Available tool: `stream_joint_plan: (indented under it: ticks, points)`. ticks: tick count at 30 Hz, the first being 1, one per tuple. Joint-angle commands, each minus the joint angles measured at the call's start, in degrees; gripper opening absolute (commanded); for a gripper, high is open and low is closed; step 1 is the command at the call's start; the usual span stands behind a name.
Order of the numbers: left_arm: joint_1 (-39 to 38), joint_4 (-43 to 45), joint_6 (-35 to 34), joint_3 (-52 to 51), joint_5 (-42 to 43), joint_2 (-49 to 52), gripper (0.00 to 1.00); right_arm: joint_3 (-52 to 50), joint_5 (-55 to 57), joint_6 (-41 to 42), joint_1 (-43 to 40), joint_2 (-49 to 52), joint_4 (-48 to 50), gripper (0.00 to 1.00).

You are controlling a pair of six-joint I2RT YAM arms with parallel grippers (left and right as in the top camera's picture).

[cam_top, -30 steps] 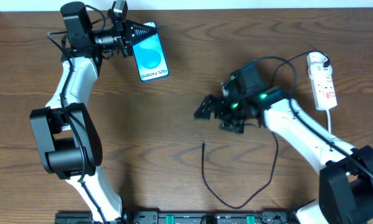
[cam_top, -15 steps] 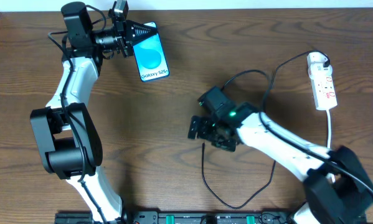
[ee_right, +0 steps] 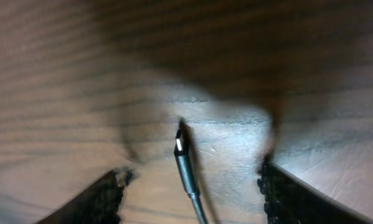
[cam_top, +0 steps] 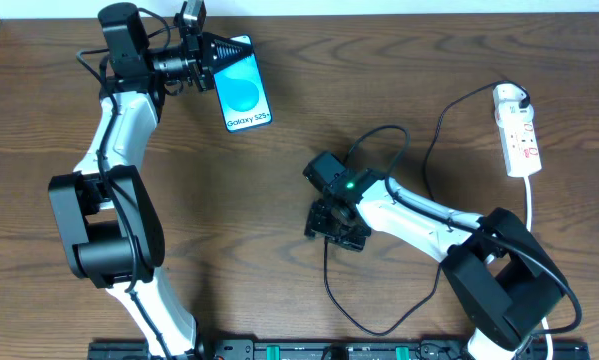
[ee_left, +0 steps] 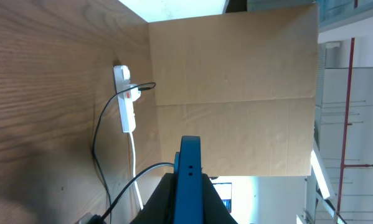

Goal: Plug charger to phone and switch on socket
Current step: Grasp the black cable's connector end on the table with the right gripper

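Charger tip [ee_right: 181, 142] now between spread fingers [ee_right: 96, 198] of lowered right end effector [ee_right: 191, 178]; left end effector [cam_top: 222, 52] unchanged, clamped on phone [cam_top: 245, 95]

Bare surface [cam_top: 239, 230] is lying open toward the left edge from the right end effector [cam_top: 329, 224]. The charger [cam_top: 326, 265] is looping along the near edge, and the phone [cam_top: 243, 95] is occupying the far-left corner.

Brown wooden table [cam_top: 229, 220], cardboard wall [ee_left: 236, 74]

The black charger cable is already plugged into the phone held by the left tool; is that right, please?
No: the right wrist view shows the thin black cable's tip lying unplugged on the wooden table; the left tool does hold the blue-screened phone.
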Motion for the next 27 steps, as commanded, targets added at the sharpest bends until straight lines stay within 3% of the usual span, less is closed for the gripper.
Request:
stream_joint_plan:
  ticks: [1,8,16,27]
  points:
    - [0.24,0.28,1.01,-0.28,1.79,-1.7,0.07,-0.92,0.59,0.17,0.15,2.69,0.17,0.52]
    - [0.24,0.28,1.01,-0.28,1.81,-1.7,0.07,-0.92,0.35,0.17,0.26,2.69,-0.46,0.36]
    - [0.22,0.28,1.01,-0.28,1.81,-1.7,0.08,-0.92,0.2,0.2,1.33,2.69,-1.92,0.31]
    - [0.22,0.28,1.01,-0.28,1.81,-1.7,0.07,-0.92,0.11,0.2,1.38,2.69,-2.16,0.01]
